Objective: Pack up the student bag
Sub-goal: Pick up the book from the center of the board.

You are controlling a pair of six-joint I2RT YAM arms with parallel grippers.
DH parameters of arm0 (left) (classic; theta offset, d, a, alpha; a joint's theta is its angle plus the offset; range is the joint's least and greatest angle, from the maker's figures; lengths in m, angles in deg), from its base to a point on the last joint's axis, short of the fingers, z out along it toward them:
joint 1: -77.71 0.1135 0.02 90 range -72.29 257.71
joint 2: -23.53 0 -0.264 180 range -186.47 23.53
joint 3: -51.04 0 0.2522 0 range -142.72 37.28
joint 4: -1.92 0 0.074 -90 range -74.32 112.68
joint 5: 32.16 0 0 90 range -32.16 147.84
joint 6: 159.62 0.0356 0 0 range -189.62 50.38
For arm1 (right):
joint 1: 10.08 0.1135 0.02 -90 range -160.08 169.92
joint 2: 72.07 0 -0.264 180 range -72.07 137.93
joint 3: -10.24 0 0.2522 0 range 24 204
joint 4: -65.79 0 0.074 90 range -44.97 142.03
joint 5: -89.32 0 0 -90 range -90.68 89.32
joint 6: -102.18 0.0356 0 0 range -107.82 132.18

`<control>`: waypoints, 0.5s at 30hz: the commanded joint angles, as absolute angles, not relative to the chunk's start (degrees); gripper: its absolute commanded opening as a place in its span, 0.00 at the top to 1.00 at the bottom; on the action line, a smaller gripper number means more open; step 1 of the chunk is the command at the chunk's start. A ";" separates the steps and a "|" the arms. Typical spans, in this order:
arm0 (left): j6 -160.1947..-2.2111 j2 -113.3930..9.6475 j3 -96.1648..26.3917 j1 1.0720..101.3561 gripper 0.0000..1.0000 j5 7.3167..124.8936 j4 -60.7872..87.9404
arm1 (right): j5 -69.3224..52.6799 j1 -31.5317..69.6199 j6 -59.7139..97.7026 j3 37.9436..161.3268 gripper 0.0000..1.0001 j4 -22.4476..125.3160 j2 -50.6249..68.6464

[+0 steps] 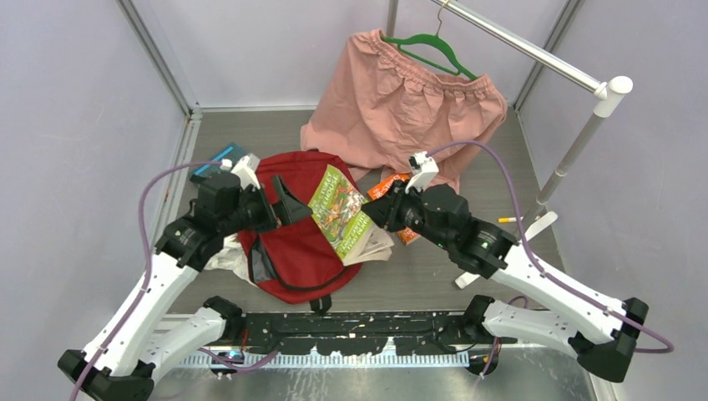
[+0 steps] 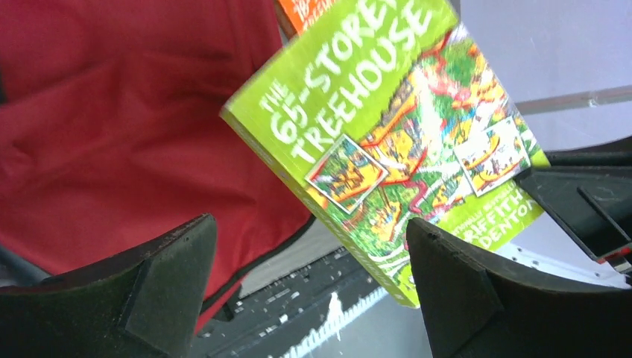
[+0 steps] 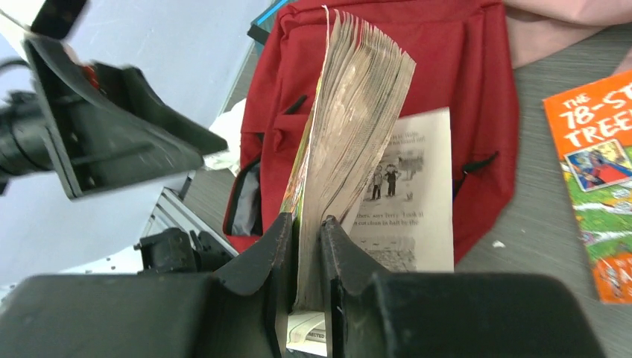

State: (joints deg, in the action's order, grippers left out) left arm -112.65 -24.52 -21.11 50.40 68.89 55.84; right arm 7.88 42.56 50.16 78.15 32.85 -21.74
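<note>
Top external view first: the student bag (image 1: pixel 292 246) lies flat on the grey table (image 1: pixel 426 280), between our two arms, with a strip of grey lining showing at its near left edge. Our right gripper (image 1: pixel 377 210) holds the green book (image 1: pixel 338 209) above the bag's right half. Our left gripper (image 1: pixel 292 197) hangs over the bag's left half, touching nothing. To do this step well, we judge that the left arm should pinch the lip by the grey lining and lift it. The right arm can then turn the book and feed it in spine first.

Left wrist view: our left jaws stand wide apart with nothing between them. The book's cover tilts in front of them, and red fabric fills the left side.

Right wrist view: our right jaws are clamped on the book at its open page edge. The pages fan out loose above, and one leaf droops towards the bag. That fan may catch on the zipper, so we would go in slowly.

Around us, an orange book (image 3: pixel 596 186) lies on the table just beside the bag. Pink shorts (image 1: pixel 401 100) on a green hanger (image 1: pixel 434 48) hang from a rail (image 1: pixel 534 54) at the back. A white plastic bag (image 1: pixel 224 256) is bunched at the bag's left. Pale walls close the cell on three sides.
</note>
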 commanded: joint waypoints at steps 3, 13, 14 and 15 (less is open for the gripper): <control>-125.75 -22.79 -13.46 50.99 0.03 80.54 39.76 | 9.57 42.64 54.90 78.64 0.99 55.44 -19.10; -140.56 -19.01 -0.78 51.49 0.00 77.22 24.12 | 12.19 42.65 59.02 76.98 0.99 60.07 -18.24; -142.21 -19.01 0.49 51.56 0.00 77.12 21.70 | 11.97 42.62 59.33 76.92 0.99 60.32 -18.29; -143.66 -18.94 1.75 51.60 0.00 76.91 19.27 | 11.60 42.72 59.56 76.91 0.99 60.52 -18.27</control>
State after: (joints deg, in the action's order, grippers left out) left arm -135.29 -19.45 -1.66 50.99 76.94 33.09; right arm 10.74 42.56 56.06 75.83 48.94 -17.15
